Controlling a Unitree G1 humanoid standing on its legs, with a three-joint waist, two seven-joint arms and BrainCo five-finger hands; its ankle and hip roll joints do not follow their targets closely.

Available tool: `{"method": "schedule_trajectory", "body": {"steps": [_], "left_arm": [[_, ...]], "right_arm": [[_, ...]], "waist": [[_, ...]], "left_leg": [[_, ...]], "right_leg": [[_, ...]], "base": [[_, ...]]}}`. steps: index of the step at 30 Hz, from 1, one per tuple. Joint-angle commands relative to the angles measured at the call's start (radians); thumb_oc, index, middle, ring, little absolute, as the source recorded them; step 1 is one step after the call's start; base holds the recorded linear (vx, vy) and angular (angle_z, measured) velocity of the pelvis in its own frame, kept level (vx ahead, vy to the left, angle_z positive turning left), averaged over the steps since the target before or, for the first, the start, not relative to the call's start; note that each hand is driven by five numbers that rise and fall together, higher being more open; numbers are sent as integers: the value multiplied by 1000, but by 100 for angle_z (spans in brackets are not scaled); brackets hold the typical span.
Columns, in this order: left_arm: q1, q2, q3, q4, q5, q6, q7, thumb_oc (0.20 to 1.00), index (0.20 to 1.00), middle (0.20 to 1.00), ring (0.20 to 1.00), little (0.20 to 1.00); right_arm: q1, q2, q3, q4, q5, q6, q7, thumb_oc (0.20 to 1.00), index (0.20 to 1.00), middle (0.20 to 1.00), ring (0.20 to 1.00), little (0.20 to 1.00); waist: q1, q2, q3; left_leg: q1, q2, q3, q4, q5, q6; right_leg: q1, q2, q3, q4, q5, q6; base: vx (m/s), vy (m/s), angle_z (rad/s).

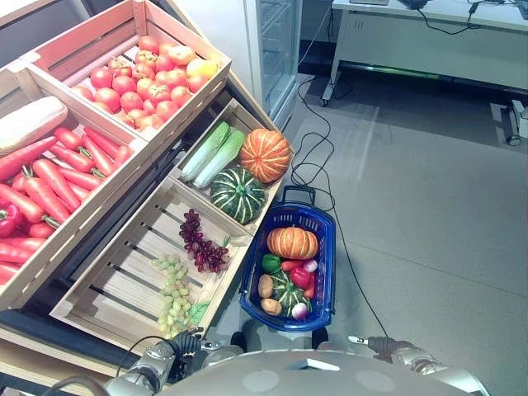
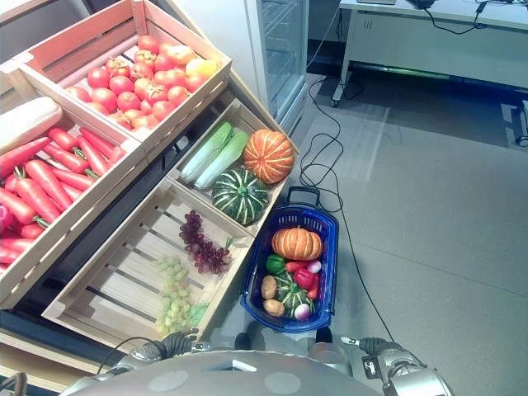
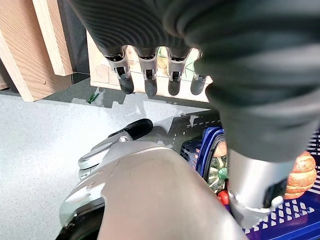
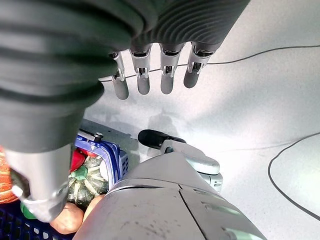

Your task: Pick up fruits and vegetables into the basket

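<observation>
While the blue basket (image 1: 323, 239) sits beside the crates' (image 1: 124, 280) edge, open grey floor (image 1: 429, 214) spreads right; both the left hand (image 3: 150, 80) and the right hand (image 4: 155, 75) hang empty with straight fingers.

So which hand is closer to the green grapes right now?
The left hand. It hangs open just below the green grapes, at the crate's near edge. The right hand, also open, is on the far side of the blue basket.
</observation>
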Motion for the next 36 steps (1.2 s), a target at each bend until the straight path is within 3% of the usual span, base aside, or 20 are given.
{"method": "schedule_trajectory", "body": {"steps": [1, 12, 27, 33, 36], "left_arm": [[-69, -2, -13, 59, 8, -11, 13, 1000, 1000, 1000, 1000, 1000], [-62, -2, -15, 51, -16, -7, 19, 1000, 1000, 1000, 1000, 1000], [-184, 26, -60, 1, -148, -45, 51, 1000, 1000, 1000, 1000, 1000], [-246, 43, -91, -13, -200, -98, 23, 1000, 1000, 1000, 1000, 1000], [-266, 46, -106, -26, -221, -131, 1, 1000, 1000, 1000, 1000, 1000]], "right_arm": [[-58, -7, 17, 51, 17, 3, -11, 1000, 1000, 1000, 1000, 1000], [-59, -16, 16, 43, 37, 9, -12, 1000, 1000, 1000, 1000, 1000], [-205, -56, 30, -26, 162, 8, -64, 1000, 1000, 1000, 1000, 1000], [-246, -87, 44, -40, 211, -2, -58, 1000, 1000, 1000, 1000, 1000], [-264, -98, 48, -37, 226, -9, -58, 1000, 1000, 1000, 1000, 1000]], "waist": [[-4, -20, 31], [-2, -21, 63], [-6, -1, 288], [-4, 12, 352], [-7, 17, 379]], "left_leg": [[5, -29, -9, 8, -98, 25], [-28, -29, -10, 8, -83, 23], [-267, -49, -51, 8, 0, 30], [-318, -68, -85, 22, 28, 35], [-366, -82, -89, 87, 12, 39]], "right_leg": [[64, -18, -46, 11, -96, 35], [32, -17, -40, 11, -82, 38], [-194, 2, -26, 11, -15, 19], [-276, 23, -11, 123, -53, -12], [-316, 25, -8, 176, -72, -23]], "base": [[0, 0, 0], [-5, -2, 0], [-120, -44, 4], [-84, -19, 13], [-98, 11, 9]]}}
